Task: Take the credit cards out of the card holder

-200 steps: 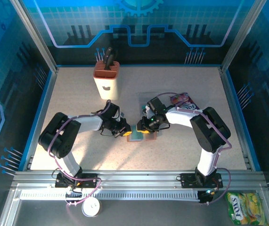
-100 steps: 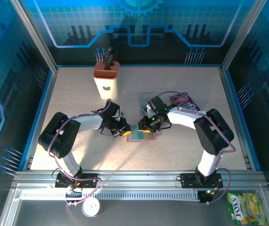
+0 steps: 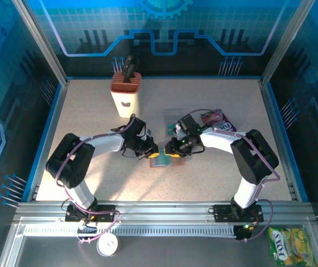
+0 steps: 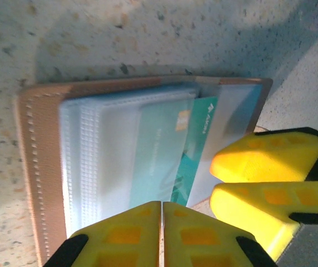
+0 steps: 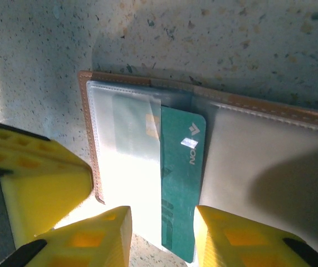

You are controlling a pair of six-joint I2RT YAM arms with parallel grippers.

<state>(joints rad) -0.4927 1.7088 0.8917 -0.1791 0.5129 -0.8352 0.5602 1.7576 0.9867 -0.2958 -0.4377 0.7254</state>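
R gripper (image 5: 161, 222) jaws are seen apart astride the credit card (image 5: 181, 183), long axis pointed at them; L gripper (image 4: 162, 222), closed, is set at card holder (image 4: 28, 167) edge.

Tabletop (image 5: 242, 39): pale stone-look, speckled, matt, fine grain. Card holder (image 4: 32, 167): brown leather-look, matt, w/ light stitching along its edge. Inner sleeves (image 4: 92, 161): clear plastic, glossy, partly ribbed. Credit cards (image 5: 178, 183): teal plastic, smooth, slight sheen; one behind a sleeve looks paler & hazy. Left gripper (image 4: 162, 217) & right gripper (image 5: 161, 228): finger pads yellow plastic, matt, w/ moulded square recesses. Rail (image 3: 164, 207) along tabletop's near edge: bare metal, brushed look. Snack packet (image 3: 214, 118), toward tabletop's right edge: purple foil-type film, glossy.
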